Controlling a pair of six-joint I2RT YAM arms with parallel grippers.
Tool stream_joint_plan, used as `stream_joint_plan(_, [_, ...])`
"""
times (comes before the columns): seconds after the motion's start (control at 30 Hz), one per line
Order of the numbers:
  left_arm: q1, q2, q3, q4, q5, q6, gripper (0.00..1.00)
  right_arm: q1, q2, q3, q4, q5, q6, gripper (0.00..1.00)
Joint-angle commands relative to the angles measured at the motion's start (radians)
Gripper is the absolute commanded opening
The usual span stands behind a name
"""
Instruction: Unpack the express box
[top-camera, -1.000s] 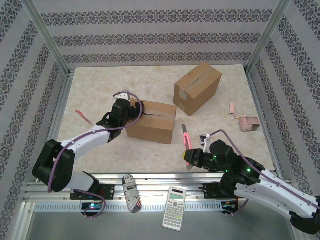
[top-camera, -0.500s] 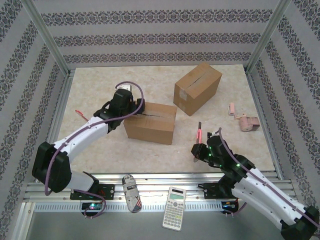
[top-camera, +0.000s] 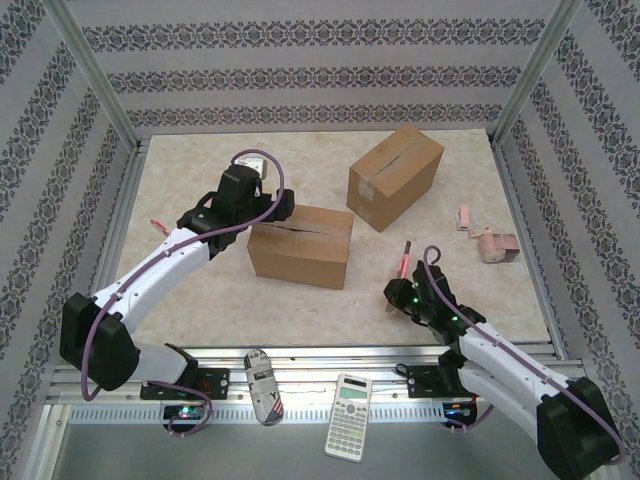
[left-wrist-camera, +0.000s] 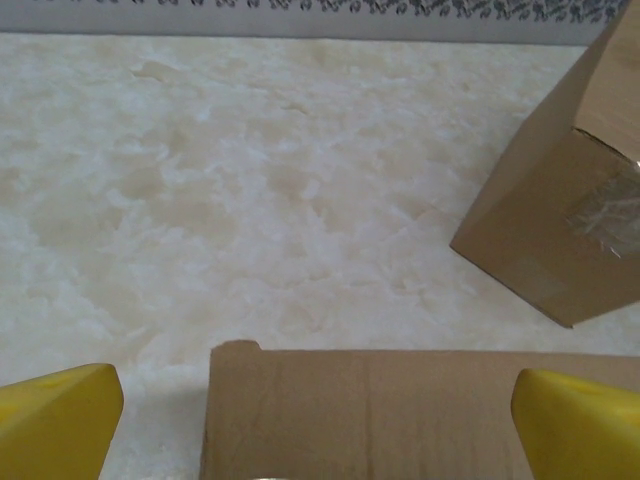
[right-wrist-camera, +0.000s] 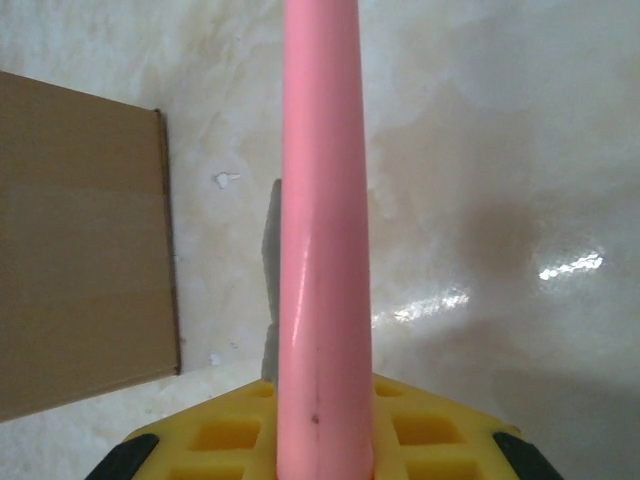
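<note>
Table (top-camera: 200, 290): cream, marbled with beige veins. Walls (top-camera: 300, 75): white, banded with rows of grey-violet floral ornament. The near box (top-camera: 300, 245) and the far box (top-camera: 395, 175) are plain brown cardboard, the far one bearing clear glossy tape. The utility knife (top-camera: 402, 262) is pink. Pads (left-wrist-camera: 60, 420) of the left gripper (left-wrist-camera: 320, 425) and of the right gripper (right-wrist-camera: 322, 440) are yellow. At the table's right edge, a tape dispenser (top-camera: 495, 246) is pale pink; at its left edge, a pen (top-camera: 158, 224) is red. The calculator (top-camera: 350, 402) is white.
</note>
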Motion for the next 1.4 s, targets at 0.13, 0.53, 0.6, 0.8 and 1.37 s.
stream_joint_plan(0.13, [-0.010, -0.025, 0.005, -0.066, 0.061, 0.003, 1.00, -0.011, 0.151, -0.006, 0.112, 0.001, 0.038, 0.00])
stream_joint_plan(0.53, [-0.005, 0.157, 0.254, -0.244, 0.011, 0.061, 1.00, -0.015, 0.130, -0.022, -0.020, 0.024, 0.146, 0.34])
stream_joint_plan(0.6, [0.004, 0.230, 0.346, -0.292, 0.003, 0.074, 1.00, -0.015, 0.091, -0.021, -0.070, 0.033, 0.157, 0.48])
stream_joint_plan(0.8, [0.051, 0.460, 0.609, -0.420, 0.020, 0.094, 1.00, -0.015, -0.100, -0.005, -0.255, 0.043, 0.155, 0.69])
stream_joint_plan(1.37, [0.110, 0.758, 0.922, -0.690, -0.088, 0.127, 0.96, 0.383, 0.091, 0.442, -0.468, 0.122, 0.027, 0.98])
